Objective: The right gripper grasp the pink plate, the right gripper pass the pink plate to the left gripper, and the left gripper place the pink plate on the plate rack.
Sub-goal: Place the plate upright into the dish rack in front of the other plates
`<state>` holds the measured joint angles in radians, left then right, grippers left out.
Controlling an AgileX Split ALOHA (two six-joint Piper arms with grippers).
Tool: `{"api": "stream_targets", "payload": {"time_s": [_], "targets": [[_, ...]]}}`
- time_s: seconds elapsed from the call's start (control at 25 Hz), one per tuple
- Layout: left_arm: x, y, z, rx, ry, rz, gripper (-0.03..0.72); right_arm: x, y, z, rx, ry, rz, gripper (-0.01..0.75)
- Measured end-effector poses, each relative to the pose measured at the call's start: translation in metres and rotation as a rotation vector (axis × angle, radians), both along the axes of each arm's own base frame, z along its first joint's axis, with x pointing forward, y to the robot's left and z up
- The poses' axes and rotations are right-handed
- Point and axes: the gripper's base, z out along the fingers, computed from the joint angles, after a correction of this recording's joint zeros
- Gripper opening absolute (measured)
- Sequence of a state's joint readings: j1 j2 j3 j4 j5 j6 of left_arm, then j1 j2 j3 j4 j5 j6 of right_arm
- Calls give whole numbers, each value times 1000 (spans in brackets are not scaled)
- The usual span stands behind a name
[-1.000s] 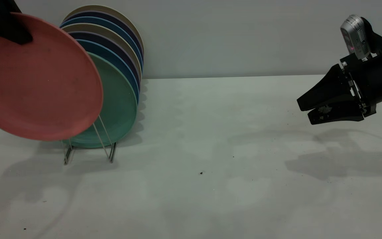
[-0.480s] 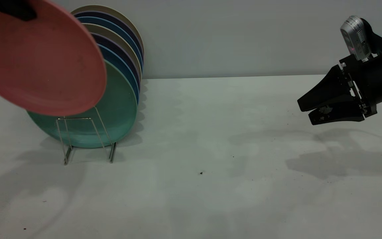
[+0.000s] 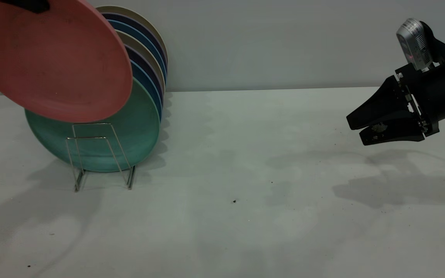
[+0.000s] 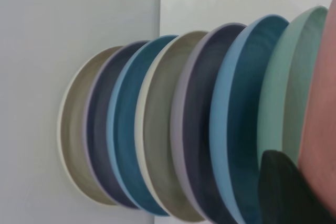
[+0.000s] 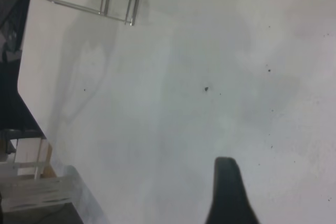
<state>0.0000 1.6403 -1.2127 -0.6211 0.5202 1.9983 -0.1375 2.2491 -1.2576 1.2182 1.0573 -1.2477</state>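
At the far left of the exterior view, the left gripper, a bulky black claw, shows only as a dark tip at the top edge, clamped on the upper rim of the pink plate, a round salmon-pink matte dish with a low raised rim. The plate hangs in the air, tilted, its face turned toward the camera, its lower edge just above the front wire loops of the plate rack, a thin silvery frame of upright trapezoid loops standing on the pale grey table.

Right behind the pink plate stands the teal-green plate, the front dish in the rack, partly covered by the pink one. Behind it, in a row toward the wall, stand a blue plate, a dark purple plate, a beige plate, and three more in the same colours. In the left wrist view the row appears edge-on, with the pink plate's rim beside the teal-green one and a black fingertip against it.

Well apart at the far right, the right gripper, a black arm with two tapered wedge jaws and a silver-grey camera box, hovers above the table, its jaws mostly open and holding nothing.

Against a second ago, the pink plate is higher and further right, now over the rack; the right gripper has not moved.
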Motion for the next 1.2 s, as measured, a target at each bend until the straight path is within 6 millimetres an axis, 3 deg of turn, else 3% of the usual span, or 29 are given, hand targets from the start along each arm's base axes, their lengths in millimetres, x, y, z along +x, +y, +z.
{"api": "stream_targets", "payload": {"time_s": [0.48, 1.2], "targets": [[7, -1, -16, -17, 44, 10, 99, 0, 0, 0, -1, 0, 1, 527], [24, 0, -57, -28, 124, 48, 99, -3, -1, -2, -31, 16, 30, 527]]}}
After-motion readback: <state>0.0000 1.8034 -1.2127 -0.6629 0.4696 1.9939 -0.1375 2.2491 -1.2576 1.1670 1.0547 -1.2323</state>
